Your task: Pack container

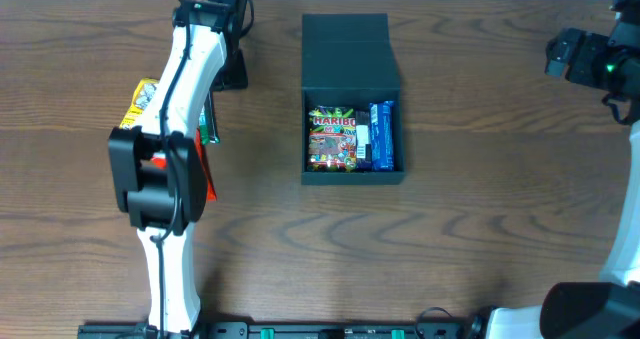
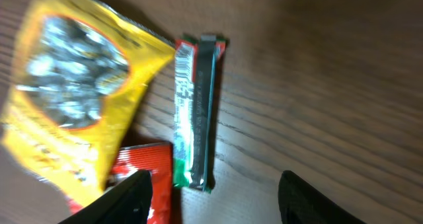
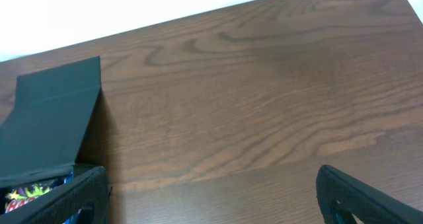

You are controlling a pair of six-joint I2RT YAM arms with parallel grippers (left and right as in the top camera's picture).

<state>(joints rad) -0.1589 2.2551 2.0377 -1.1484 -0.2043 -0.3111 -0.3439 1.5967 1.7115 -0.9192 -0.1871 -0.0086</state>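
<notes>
The dark container (image 1: 350,49) stands open at the table's middle with its flap lid laid back. Inside lie a Haribo packet (image 1: 333,139) and a blue packet (image 1: 382,137). My left gripper (image 2: 215,197) is open and empty, hovering low over loose snacks at the left: a yellow packet (image 2: 73,98), a green bar (image 2: 195,112) and a red packet (image 2: 142,174). The green bar's lower end lies between the fingers, near the left one. My right gripper (image 3: 211,197) is open and empty at the far right (image 1: 585,59), away from the container (image 3: 53,118).
The left arm (image 1: 185,89) stretches over the snack pile and hides much of it from above. The yellow packet (image 1: 140,99), green bar (image 1: 207,127) and red packet (image 1: 209,184) peek out beside it. The table's far edge shows in the right wrist view.
</notes>
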